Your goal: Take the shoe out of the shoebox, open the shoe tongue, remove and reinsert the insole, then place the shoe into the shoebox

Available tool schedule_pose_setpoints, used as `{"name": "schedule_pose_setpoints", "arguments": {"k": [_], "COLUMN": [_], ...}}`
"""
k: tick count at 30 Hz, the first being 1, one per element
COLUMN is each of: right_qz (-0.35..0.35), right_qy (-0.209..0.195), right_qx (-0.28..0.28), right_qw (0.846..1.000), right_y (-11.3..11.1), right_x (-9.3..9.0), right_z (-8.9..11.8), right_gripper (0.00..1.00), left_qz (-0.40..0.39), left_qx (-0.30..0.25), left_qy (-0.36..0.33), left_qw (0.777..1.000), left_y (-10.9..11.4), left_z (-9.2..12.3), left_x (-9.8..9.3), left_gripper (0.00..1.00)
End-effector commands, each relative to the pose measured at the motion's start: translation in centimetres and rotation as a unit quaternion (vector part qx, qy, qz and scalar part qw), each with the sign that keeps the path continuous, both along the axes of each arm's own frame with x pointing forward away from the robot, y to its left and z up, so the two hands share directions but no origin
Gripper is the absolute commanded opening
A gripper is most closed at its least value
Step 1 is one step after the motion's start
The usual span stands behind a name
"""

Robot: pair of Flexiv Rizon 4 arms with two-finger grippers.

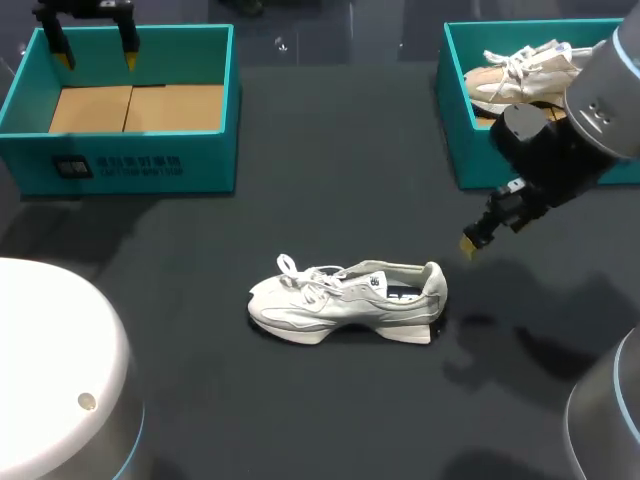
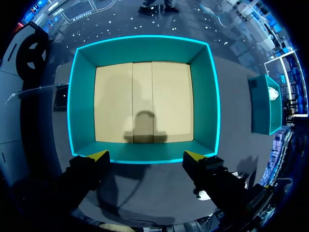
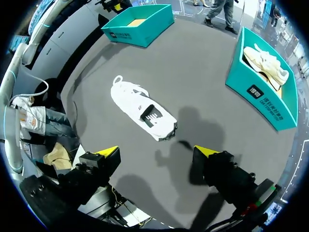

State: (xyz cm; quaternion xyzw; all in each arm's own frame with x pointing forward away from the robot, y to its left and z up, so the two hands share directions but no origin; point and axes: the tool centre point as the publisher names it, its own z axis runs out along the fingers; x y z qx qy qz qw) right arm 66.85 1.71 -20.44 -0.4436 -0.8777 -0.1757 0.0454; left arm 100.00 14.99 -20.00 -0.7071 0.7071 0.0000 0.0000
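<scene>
A white shoe point(image 1: 345, 300) stands upright on the dark table, toe to the left, laces tied; the right wrist view shows this shoe point(image 3: 142, 109) ahead of my right gripper. An empty teal shoebox point(image 1: 126, 108) with a cardboard floor sits at the back left. My left gripper point(image 1: 96, 49) hangs open above that box point(image 2: 143, 99), nothing between its fingers. Off to the right of the shoe's heel and above the table, my right gripper point(image 3: 157, 151) is open and empty; one yellow tip point(image 1: 467, 245) shows in the head view.
A second teal box point(image 1: 520, 110) at the back right holds another pale shoe point(image 1: 520, 75), also seen in the right wrist view point(image 3: 268, 63). A white rounded robot part point(image 1: 55, 370) fills the near left corner.
</scene>
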Motion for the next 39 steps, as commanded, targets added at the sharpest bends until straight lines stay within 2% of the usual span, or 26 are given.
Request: {"name": "schedule_pose_setpoints", "arguments": {"k": [1, 2, 4, 8, 10, 12, 24, 30, 36, 39], "right_qz": [0.105, 0.123, 0.130, 0.153, 0.163, 0.175, 0.175, 0.149, 0.163, 0.182], "right_qy": [-0.159, -0.198, -0.237, -0.274, -0.278, -0.261, -0.261, -0.300, -0.304, -0.322], "right_qx": [0.079, 0.105, 0.109, 0.127, 0.130, 0.115, 0.115, 0.109, 0.124, 0.144], "right_qw": [0.979, 0.967, 0.956, 0.941, 0.938, 0.942, 0.942, 0.936, 0.930, 0.918], "right_y": [-1.9, -2.4, -3.4, -4.8, -5.1, -5.1, -5.1, -8.2, -9.8, -10.2], "right_x": [-0.9, -1.0, -1.0, 0.0, 0.7, 1.3, 1.3, 1.3, 1.8, 1.8], "right_z": [-0.8, -0.9, -1.5, -2.8, -3.8, -4.6, -4.6, -6.5, -8.6, -9.3], "right_gripper": [1.00, 1.00, 1.00, 1.00, 1.00, 1.00, 1.00, 1.00, 1.00, 1.00], "left_qz": [0.000, 0.000, 0.000, 0.000, 0.000, 0.000, 0.000, 0.000, 0.000, 0.000], "left_qx": [0.000, 0.000, 0.000, 0.000, 0.000, 0.000, 0.000, 0.000, 0.000, 0.000], "left_qy": [0.000, 0.000, 0.000, 0.000, 0.000, 0.000, 0.000, 0.000, 0.000, 0.000], "left_qw": [1.000, 1.000, 1.000, 1.000, 1.000, 1.000, 1.000, 1.000, 1.000, 1.000], "left_y": [0.0, 0.0, 0.0, 0.0, 0.0, 0.0, 0.0, 0.0, 0.0, 0.0], "left_z": [0.0, 0.0, 0.0, 0.0, 0.0, 0.0, 0.0, 0.0, 0.0, 0.0], "left_x": [0.0, 0.0, 0.0, 0.0, 0.0, 0.0, 0.0, 0.0, 0.0, 0.0], "left_gripper": [1.00, 1.00, 1.00, 1.00, 1.00, 1.00, 1.00, 1.00, 1.00, 1.00]}}
